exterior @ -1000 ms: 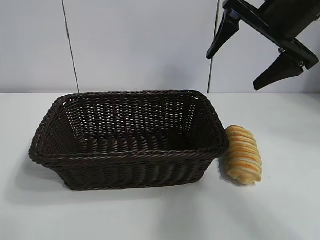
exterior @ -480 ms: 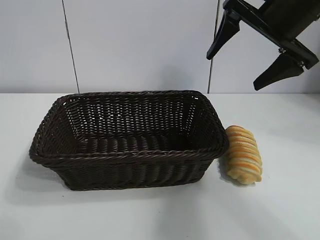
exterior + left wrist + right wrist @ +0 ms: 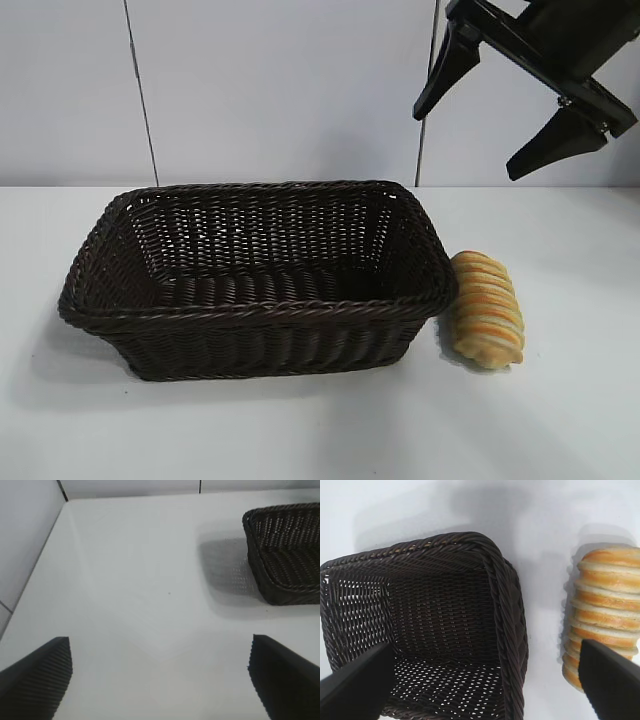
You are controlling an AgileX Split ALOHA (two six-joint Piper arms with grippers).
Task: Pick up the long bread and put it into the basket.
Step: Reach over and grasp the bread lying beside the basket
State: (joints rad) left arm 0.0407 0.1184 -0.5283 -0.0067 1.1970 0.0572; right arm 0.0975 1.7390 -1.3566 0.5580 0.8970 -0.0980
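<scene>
The long bread point(image 3: 486, 309), a ridged golden loaf striped orange and cream, lies on the white table just right of the basket point(image 3: 255, 312), touching or nearly touching its right wall. The dark brown wicker basket holds nothing. My right gripper point(image 3: 471, 144) hangs open high above the bread and the basket's right end, nothing between its fingers. In the right wrist view the bread point(image 3: 605, 605) and basket rim point(image 3: 510, 615) lie below that open gripper point(image 3: 487, 672). My left gripper point(image 3: 160, 652) is open over bare table, the basket's end point(image 3: 280, 590) farther off.
A white table point(image 3: 560, 420) carries everything, with bare surface in front of and to the right of the bread. A pale wall with dark vertical seams point(image 3: 140, 90) stands behind. In the left wrist view a side wall point(image 3: 22, 545) borders the table.
</scene>
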